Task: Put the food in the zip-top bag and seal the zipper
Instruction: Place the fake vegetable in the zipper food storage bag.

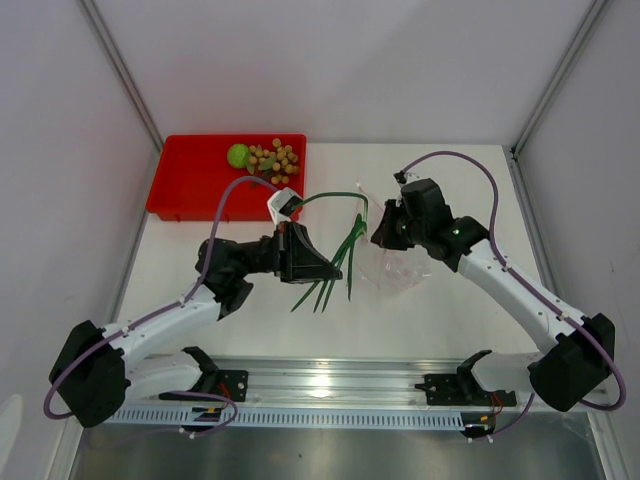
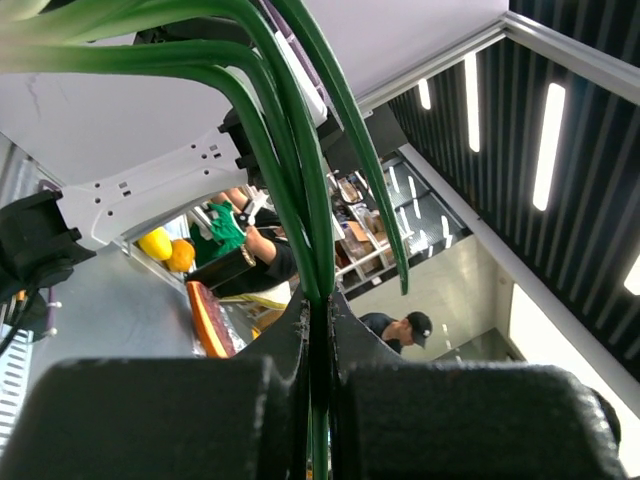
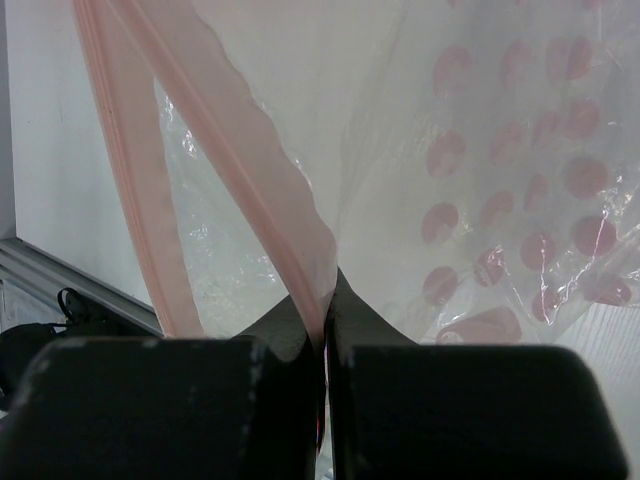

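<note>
My left gripper (image 1: 332,267) is shut on the sprig of long thin green leaves (image 1: 349,243), held above the table's middle; the left wrist view shows the leaves (image 2: 290,150) pinched between the fingers (image 2: 320,305). My right gripper (image 1: 381,238) is shut on the mouth edge of the clear zip-top bag (image 1: 398,268), just right of the sprig. In the right wrist view the pinkish zipper strip (image 3: 230,150) runs into the closed jaws (image 3: 327,285), and the bag (image 3: 480,150) shows pink dots. The lime-green fruit (image 1: 238,155) and the tan-brown bunch (image 1: 273,160) lie in the red tray.
The red tray (image 1: 190,185) stands at the table's far left, against the back wall. White walls close in the left, back and right sides. A metal rail (image 1: 330,385) with the arm bases runs along the near edge.
</note>
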